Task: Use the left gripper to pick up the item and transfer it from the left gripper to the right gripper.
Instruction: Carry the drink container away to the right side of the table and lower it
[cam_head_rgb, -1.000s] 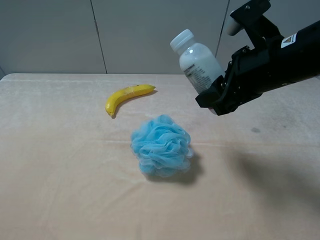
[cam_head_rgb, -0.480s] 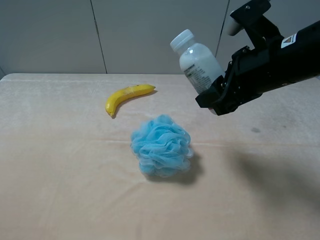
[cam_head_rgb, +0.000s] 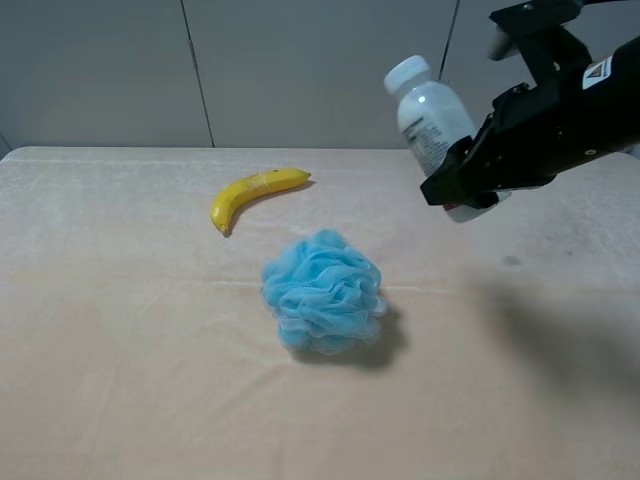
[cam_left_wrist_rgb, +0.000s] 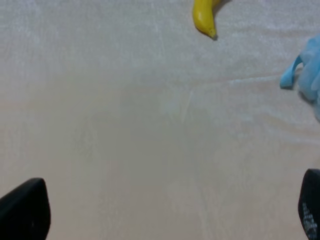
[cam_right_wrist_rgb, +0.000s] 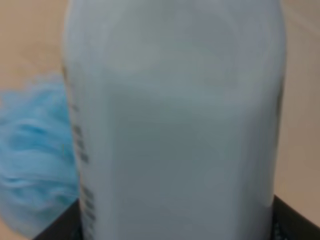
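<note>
The item, a small translucent-white bottle (cam_head_rgb: 432, 118) with a white cap, is held tilted in the air at the upper right of the high view. My right gripper (cam_head_rgb: 462, 185), on the black arm with a white sticker, is shut on its lower end. The bottle fills the right wrist view (cam_right_wrist_rgb: 175, 120). My left gripper (cam_left_wrist_rgb: 165, 210) is out of the high view. In the left wrist view its two black fingertips (cam_left_wrist_rgb: 25, 210) stand wide apart and empty over bare table.
A yellow banana (cam_head_rgb: 255, 192) lies at the back middle of the beige table (cam_head_rgb: 120, 330). A blue mesh bath sponge (cam_head_rgb: 322, 290) sits in the middle, below and left of the held bottle. Both also show in the left wrist view: the banana (cam_left_wrist_rgb: 204, 15) and the sponge (cam_left_wrist_rgb: 306, 75).
My right gripper has moved right and slightly up with the bottle in it. The banana and sponge have not moved.
</note>
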